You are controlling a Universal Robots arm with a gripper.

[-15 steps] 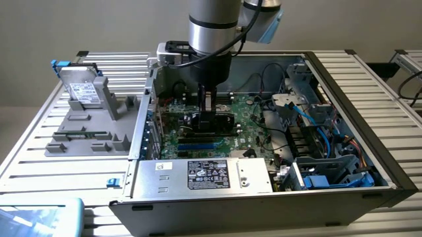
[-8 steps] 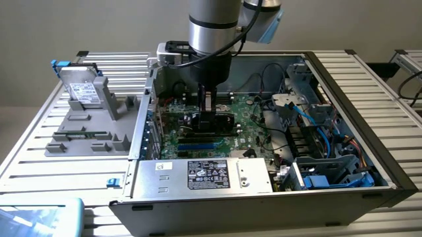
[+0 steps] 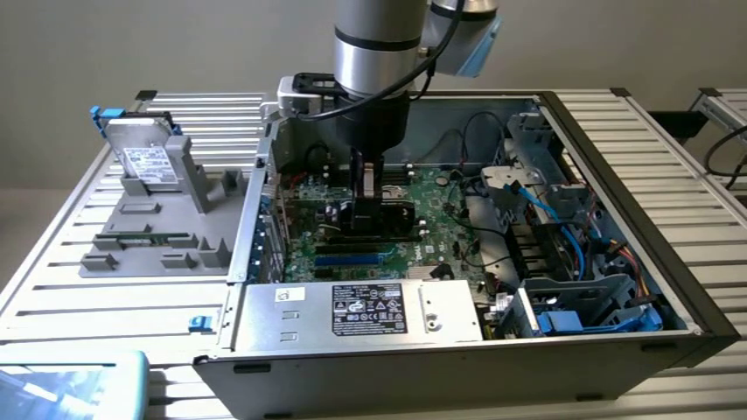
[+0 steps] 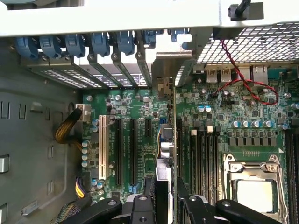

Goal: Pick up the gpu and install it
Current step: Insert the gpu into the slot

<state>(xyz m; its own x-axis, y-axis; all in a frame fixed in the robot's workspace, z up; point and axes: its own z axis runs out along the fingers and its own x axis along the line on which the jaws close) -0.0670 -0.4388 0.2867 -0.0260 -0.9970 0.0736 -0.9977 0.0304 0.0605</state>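
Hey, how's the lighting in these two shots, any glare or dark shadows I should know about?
Exterior view: soft even light, bright slatted table, computer case darker inside under the arm. Wrist view: pale metal bar along the case edge is glary, motherboard well lit, case wall beside it dim.

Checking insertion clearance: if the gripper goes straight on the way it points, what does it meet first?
The gpu held in the gripper leads, so its edge would likely meet a black expansion slot on the motherboard first. Depth is unclear; it may already touch.
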